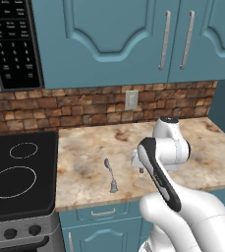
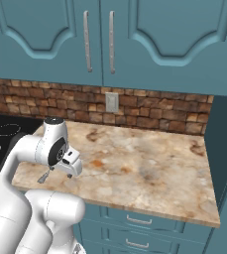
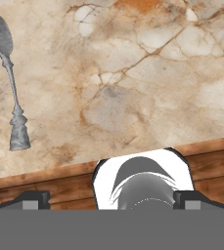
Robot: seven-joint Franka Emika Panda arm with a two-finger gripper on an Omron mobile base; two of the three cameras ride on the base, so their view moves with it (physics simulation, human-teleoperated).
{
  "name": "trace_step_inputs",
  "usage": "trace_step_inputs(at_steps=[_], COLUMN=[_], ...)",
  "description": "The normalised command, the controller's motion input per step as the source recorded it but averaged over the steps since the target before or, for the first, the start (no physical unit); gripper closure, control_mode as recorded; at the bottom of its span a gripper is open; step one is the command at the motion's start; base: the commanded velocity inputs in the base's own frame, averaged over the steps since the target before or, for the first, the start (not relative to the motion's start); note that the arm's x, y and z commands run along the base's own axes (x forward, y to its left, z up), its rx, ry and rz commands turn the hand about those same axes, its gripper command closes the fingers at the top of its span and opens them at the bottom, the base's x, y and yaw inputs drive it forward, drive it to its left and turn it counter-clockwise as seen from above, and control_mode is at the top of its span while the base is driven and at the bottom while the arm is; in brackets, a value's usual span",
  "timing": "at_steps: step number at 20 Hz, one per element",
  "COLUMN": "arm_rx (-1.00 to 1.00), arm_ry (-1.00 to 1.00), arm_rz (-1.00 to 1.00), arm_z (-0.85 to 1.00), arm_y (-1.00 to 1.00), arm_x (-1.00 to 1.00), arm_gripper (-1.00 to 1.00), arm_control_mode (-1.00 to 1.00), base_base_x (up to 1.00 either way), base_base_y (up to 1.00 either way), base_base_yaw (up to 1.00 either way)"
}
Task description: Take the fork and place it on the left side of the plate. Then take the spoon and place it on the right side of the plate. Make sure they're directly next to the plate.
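1. Gripper (image 3: 111,197) nearest, tips wide apart, holding nothing, above tabletop (image 3: 147,73) front edge.
2. Spoon (image 3: 8,78) flat on tabletop, off to one side.
3. Probably light, stiff, slippery metal; best pinched across slim handle.

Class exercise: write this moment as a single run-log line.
spoon: flat on counter, untouched | gripper: above counter front edge, nothing between fingertips | stove: left of counter
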Motion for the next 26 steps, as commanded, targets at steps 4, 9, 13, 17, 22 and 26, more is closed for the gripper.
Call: trace_step_inputs(at_steps=[4,9,13,17,22,26], arm_rx=[0.0,0.0,0.0,-0.03,-0.01,0.0], arm_ry=[0.0,0.0,0.01,0.0,0.0,0.0], arm_rz=[0.0,0.0,0.0,0.0,0.0,0.0], arm_z=[0.0,0.0,-0.09,-0.14,-0.09,-0.02], arm_y=[0.0,0.0,0.05,0.48,0.46,0.34], arm_x=[0.0,0.0,-0.1,-0.01,0.01,0.07], arm_gripper=[-1.0,-1.0,-1.0,-1.0,-1.0,-1.0], arm_control_mode=[-1.0,-1.0,-1.0,-1.0,-1.0,-1.0], base_base_x=[0.0,0.0,0.0,0.0,0.0,0.0], base_base_y=[0.0,0.0,0.0,0.0,0.0,0.0], base_base_yaw=[0.0,0.0,0.0,0.0,0.0,0.0])
